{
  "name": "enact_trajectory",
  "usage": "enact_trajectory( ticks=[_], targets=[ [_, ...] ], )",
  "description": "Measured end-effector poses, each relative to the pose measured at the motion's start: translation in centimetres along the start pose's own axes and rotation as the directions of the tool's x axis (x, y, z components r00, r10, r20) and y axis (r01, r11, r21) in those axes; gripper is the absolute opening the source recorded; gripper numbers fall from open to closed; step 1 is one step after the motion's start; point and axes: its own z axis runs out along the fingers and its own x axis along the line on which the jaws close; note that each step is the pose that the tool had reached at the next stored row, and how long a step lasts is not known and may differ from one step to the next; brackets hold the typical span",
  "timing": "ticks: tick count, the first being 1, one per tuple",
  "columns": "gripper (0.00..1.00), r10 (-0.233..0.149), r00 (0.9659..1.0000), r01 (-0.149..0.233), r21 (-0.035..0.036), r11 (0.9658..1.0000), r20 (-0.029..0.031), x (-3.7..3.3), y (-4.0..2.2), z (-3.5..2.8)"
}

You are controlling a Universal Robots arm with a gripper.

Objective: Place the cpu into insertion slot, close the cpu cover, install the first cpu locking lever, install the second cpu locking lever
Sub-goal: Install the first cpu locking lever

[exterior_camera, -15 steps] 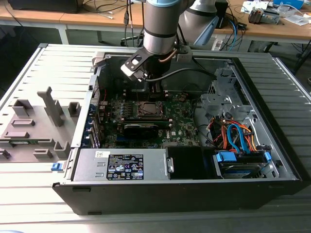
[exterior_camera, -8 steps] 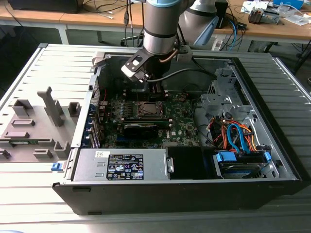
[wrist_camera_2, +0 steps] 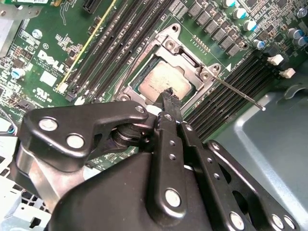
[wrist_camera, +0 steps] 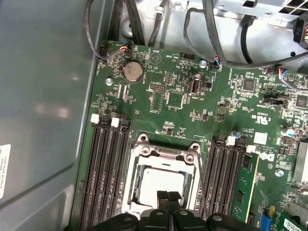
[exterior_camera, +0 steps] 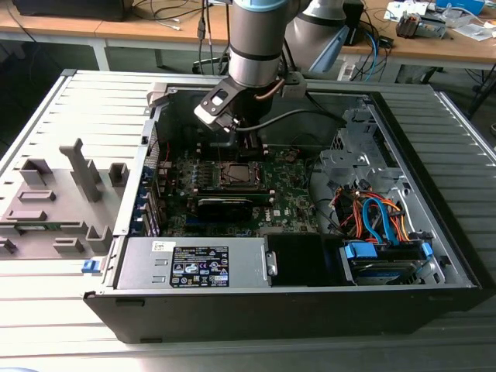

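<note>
The cpu (wrist_camera_2: pixel 162 82) (wrist_camera: pixel 159 185), a silvery-tan square, lies in the insertion slot (exterior_camera: pixel 235 173) on the green motherboard. The cpu cover (wrist_camera_2: pixel 188 54) (wrist_camera: pixel 166 155), a silvery frame with a cut-out middle, lies flat around the chip. From one corner of the socket a thin metal locking lever (wrist_camera_2: pixel 238 95) sticks out slantwise over the memory slots. My gripper (wrist_camera_2: pixel 168 94) (wrist_camera: pixel 168 195) (exterior_camera: pixel 246 143) hovers just above the chip's edge. Its two black fingers are pressed together with nothing between them.
Black memory slots (wrist_camera: pixel 108 173) flank the socket on both sides. The grey case wall (wrist_camera: pixel 43 110) rises close by. Cables (exterior_camera: pixel 372 213) and a drive bay fill the case at the exterior view's right. A power supply (exterior_camera: pixel 194 263) sits along the front, and a grey fixture (exterior_camera: pixel 54 201) stands outside the case.
</note>
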Motion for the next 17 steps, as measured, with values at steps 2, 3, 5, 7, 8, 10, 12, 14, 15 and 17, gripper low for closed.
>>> enact_trajectory(
  ticks=[2, 3, 5, 7, 8, 10, 12, 14, 15, 17],
  targets=[
    [0.11, -0.006, 1.0, 0.006, 0.0, 1.0, 0.0001, 0.0, 0.0, 0.0],
    [0.11, -0.012, 0.9999, 0.012, -0.0001, 0.9999, 0.0004, 0.0, 0.0, 0.0],
    [0.11, -0.021, 0.9998, 0.021, -0.0001, 0.9998, 0.0007, 0.0, 0.0, 0.0],
    [0.11, -0.029, 0.9996, 0.029, -0.0002, 0.9996, 0.0009, 0.0, 0.0, 0.0],
    [0.11, -0.034, 0.9994, 0.034, -0.0002, 0.9994, 0.0011, 0.0, 0.0, 0.0],
    [0.11, -0.042, 0.9991, 0.042, -0.0002, 0.9991, 0.0014, 0.0, 0.0, 0.0],
    [0.11, -0.06, 0.9982, 0.06, -0.0003, 0.9982, 0.002, 0.0, 0.0, 0.0],
    [0.11, -0.078, 0.9969, 0.078, -0.0004, 0.9969, 0.0025, 0.0, 0.0, 0.0],
    [0.11, -0.084, 0.9965, 0.084, -0.0005, 0.9965, 0.0027, 0.0, 0.0, 0.0],
    [0.11, -0.097, 0.9953, 0.097, -0.0005, 0.9953, 0.0032, 0.0, 0.0, 0.0]
  ],
)
